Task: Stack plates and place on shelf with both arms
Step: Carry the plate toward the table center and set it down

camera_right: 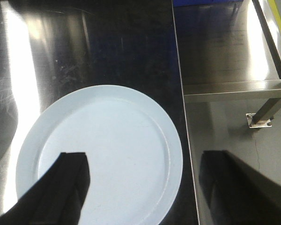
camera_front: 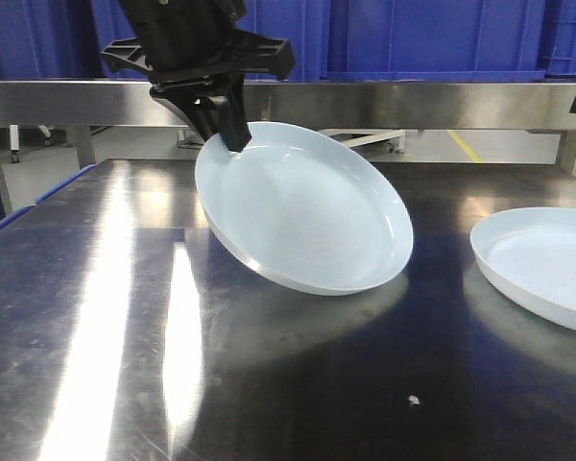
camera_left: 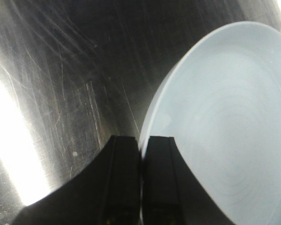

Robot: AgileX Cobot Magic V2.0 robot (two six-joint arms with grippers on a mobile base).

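Note:
One pale bluish-white plate [camera_front: 307,221] hangs tilted, its lower edge close to the steel table [camera_front: 125,336]. My left gripper [camera_front: 232,139] is shut on its upper left rim. In the left wrist view the two black fingers [camera_left: 122,178] pinch the plate's [camera_left: 225,117] edge. The second plate [camera_front: 547,264] lies flat at the table's right side. In the right wrist view my right gripper [camera_right: 145,161] stands open above this plate [camera_right: 112,140], one finger over its left part and the other past the table's right edge. A steel shelf [camera_front: 413,101] runs along the back.
Blue crates [camera_front: 432,34] stand on the shelf behind the table. To the right of the table edge [camera_right: 178,93] lies a lower steel surface [camera_right: 225,47] with a rail and a bolted foot [camera_right: 260,121]. A small crumb [camera_front: 414,400] lies near the table front.

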